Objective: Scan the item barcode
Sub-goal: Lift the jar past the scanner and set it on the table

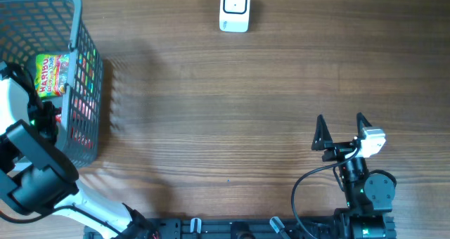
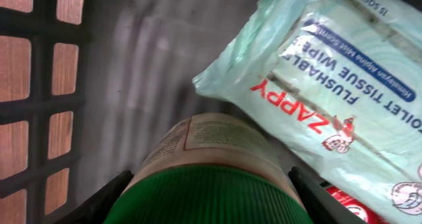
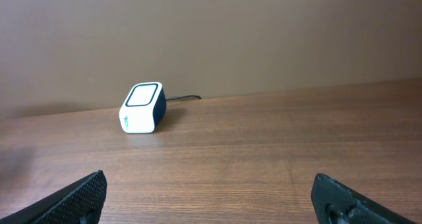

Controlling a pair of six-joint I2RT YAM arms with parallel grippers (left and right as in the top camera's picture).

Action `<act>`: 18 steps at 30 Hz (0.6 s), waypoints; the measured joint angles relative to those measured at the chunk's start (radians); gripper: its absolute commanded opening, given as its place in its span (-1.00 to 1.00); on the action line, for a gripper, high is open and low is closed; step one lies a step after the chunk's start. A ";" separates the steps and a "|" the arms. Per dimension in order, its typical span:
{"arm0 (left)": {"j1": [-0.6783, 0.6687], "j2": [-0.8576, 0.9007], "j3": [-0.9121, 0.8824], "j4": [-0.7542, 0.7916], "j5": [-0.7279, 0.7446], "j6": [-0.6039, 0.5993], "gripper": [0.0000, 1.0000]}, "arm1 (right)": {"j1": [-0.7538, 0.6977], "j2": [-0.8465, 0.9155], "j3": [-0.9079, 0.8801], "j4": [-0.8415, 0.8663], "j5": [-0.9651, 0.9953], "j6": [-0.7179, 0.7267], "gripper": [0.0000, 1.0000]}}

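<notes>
At the far left the basket (image 1: pixel 88 70) stood on the surface (image 1: pixel 225 112), and my left arm reached down into it. Inside, the left gripper (image 2: pixel 209 184) had one finger on each side of the green cap (image 2: pixel 198 207) of a jar (image 2: pixel 217 138). The fingers were very close to the cap, but I could not tell if they already pressed it.

I judged this jar as the item to scan. It looked stiff, so it would not deform, and maybe a little heavy if full. The ribs of the cap should give good friction, and I would take it there, squarely, because the smooth body below could slip. Its label was partly visible, but I saw no barcode.

Right of it lay a wipes pack (image 2: pixel 330 79), soft with slippery film, its corner just beside the jar. It could drag along on a lift.

The scanner (image 1: pixel 235 7) stood at the far edge of the surface, well apart from the basket. At the right, the right gripper (image 1: pixel 340 119) had its fingers wide apart, holding nothing.
</notes>
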 measured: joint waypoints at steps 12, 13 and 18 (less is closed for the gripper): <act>0.000 -0.164 0.361 -0.242 0.124 0.080 0.14 | 0.000 0.000 0.000 0.000 0.000 0.000 0.99; 0.000 -0.190 0.398 -0.253 0.148 0.089 0.15 | 0.000 0.000 0.000 0.000 0.000 0.000 0.99; -0.002 -0.327 0.494 -0.273 0.276 0.106 0.17 | 0.000 0.000 0.000 0.000 0.000 0.000 1.00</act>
